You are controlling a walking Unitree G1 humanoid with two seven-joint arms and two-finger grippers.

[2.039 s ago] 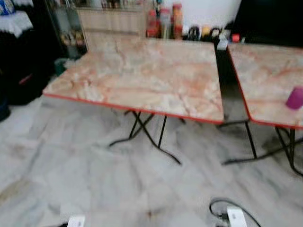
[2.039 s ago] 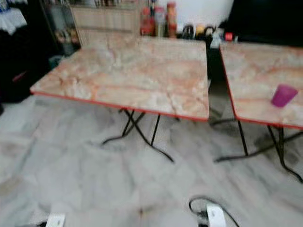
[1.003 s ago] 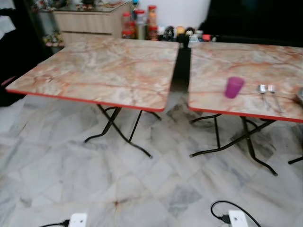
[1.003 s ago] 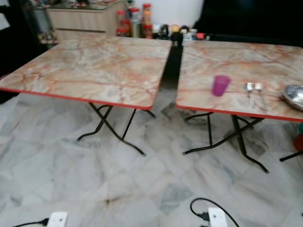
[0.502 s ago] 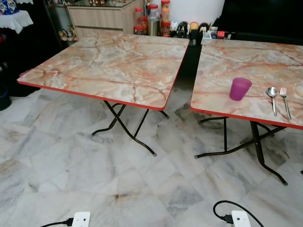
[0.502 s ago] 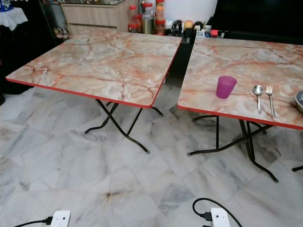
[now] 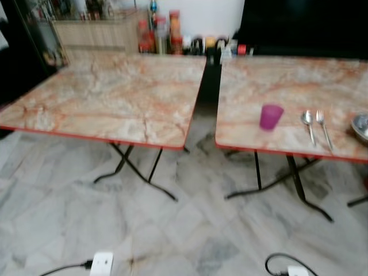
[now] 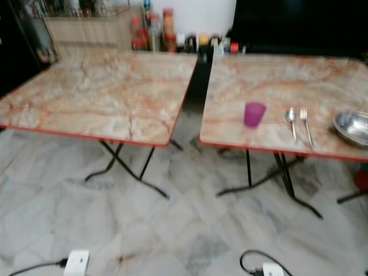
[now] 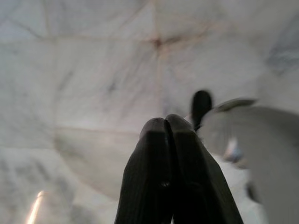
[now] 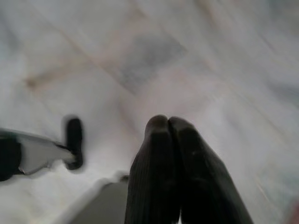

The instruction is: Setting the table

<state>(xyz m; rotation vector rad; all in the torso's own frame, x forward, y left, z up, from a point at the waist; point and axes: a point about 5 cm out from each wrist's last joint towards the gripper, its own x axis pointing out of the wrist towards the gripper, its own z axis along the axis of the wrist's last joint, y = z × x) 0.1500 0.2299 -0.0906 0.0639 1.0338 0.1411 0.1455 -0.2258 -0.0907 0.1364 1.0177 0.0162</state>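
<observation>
With both grippers (image 9: 166,122) (image 10: 168,122) pressed shut and empty above the floor, the cup (image 8: 253,114), spoon (image 8: 291,123), fork (image 8: 305,125) and bowl (image 8: 352,126) sit near the right table's (image 8: 270,86) front edge, where a careless reach could knock them off.

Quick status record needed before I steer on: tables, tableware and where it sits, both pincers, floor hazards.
left table: marble-pattern top, red edge, nothing on it
right table: same pattern, holds all the tableware
purple cup: upright, near the front edge
spoon: right of the cup
fork: beside the spoon, parallel, slightly apart
metal bowl: right of the fork, by the picture's edge
left pincer: shut, empty, above the floor
right pincer: shut, empty, above the floor
floor: clear near the robot
image quality: blurred
</observation>
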